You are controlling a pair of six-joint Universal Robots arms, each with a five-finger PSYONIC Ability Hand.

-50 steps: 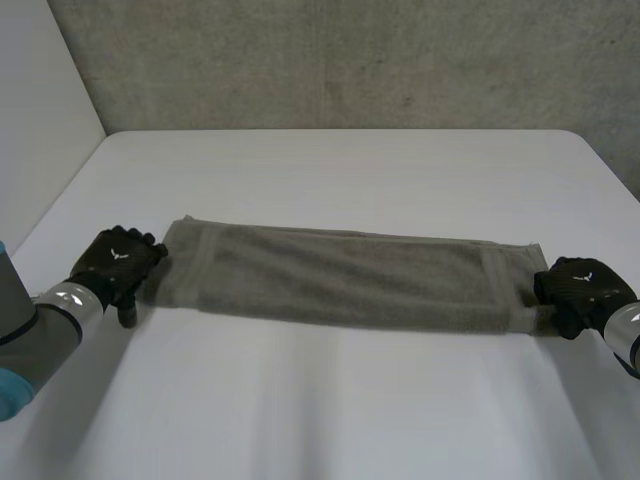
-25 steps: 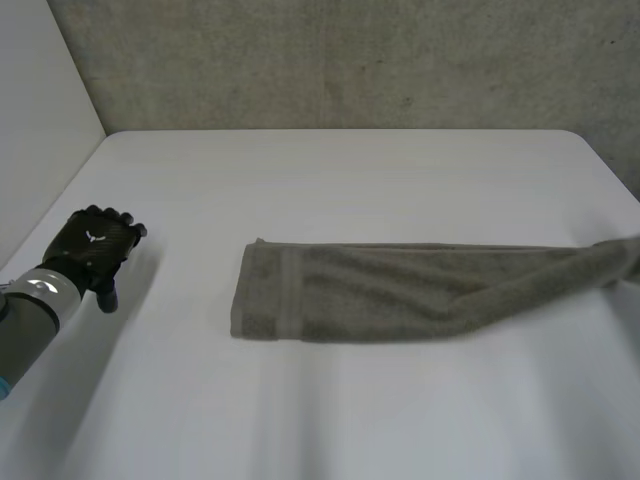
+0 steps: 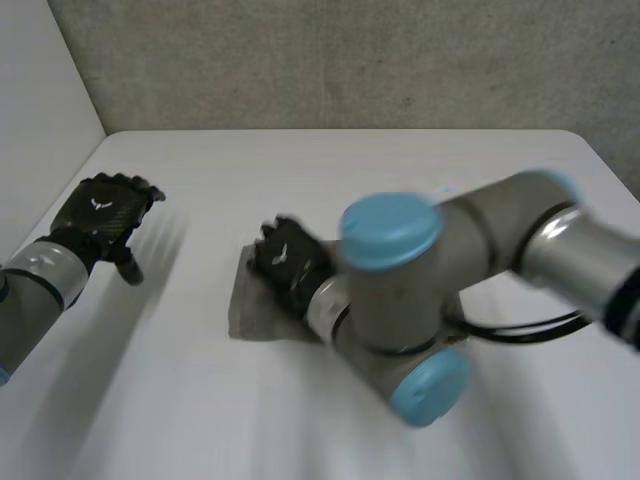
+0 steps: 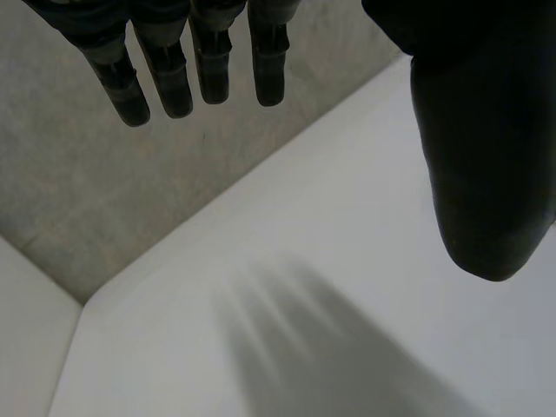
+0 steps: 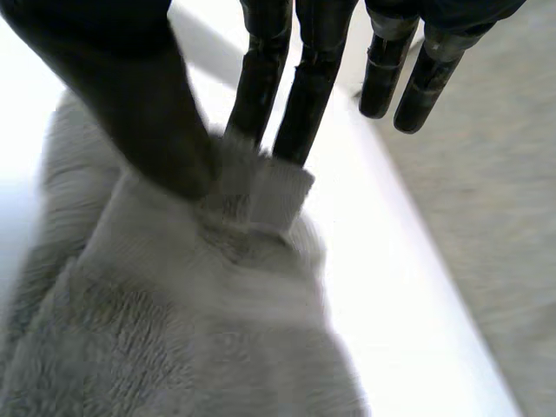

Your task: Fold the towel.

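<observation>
The grey-brown terry towel [image 3: 240, 312] is lying near the middle of the white tabletop [image 3: 400, 160], and most of it is hiding under the grey right arm [image 3: 490, 235], which is stretching across from three o'clock towards nine. Only the towel's nine o'clock end is showing, flat on the surface. The black right hand [image 3: 285, 265] is above that end. In the right wrist view, its thumb is pressing a banded edge of the cloth against two straight fingers [image 5: 261, 78], so it is pinching the towel there. The hand's other fingers are standing clear of the cloth, and more towel is bunching beneath its palm. The black left hand [image 3: 100, 212] is hovering over bare tabletop at about nine o'clock, well apart from the towel. In the left wrist view, its fingers are hanging straight and side by side with the thumb held apart, gripping nothing.
</observation>
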